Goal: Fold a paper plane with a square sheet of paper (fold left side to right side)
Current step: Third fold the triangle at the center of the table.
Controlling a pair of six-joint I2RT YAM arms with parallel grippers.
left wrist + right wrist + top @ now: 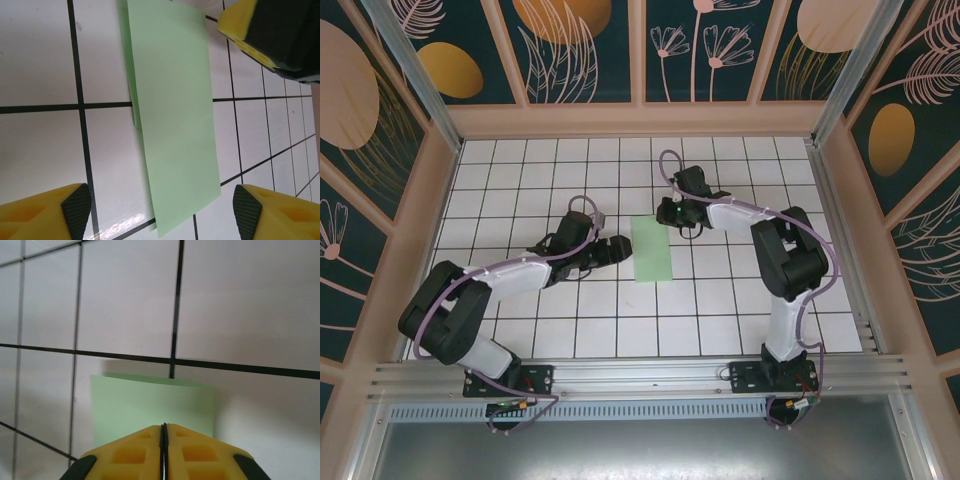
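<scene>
Folded paper [651,250] flat at mid-table [520,330], a hand at each side.
Left hand [623,247] spread beside its left edge; right hand [163,427] pressed together at its far end.

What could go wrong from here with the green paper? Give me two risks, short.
1. The square sheet of paper lies folded, but its layers look offset along one long edge. Pressing now may set a skewed crease.
2. The right gripper is shut at the sheet's end. Pulling could drag or tear the sheet, since the left gripper stands open and is not gripping it.
</scene>
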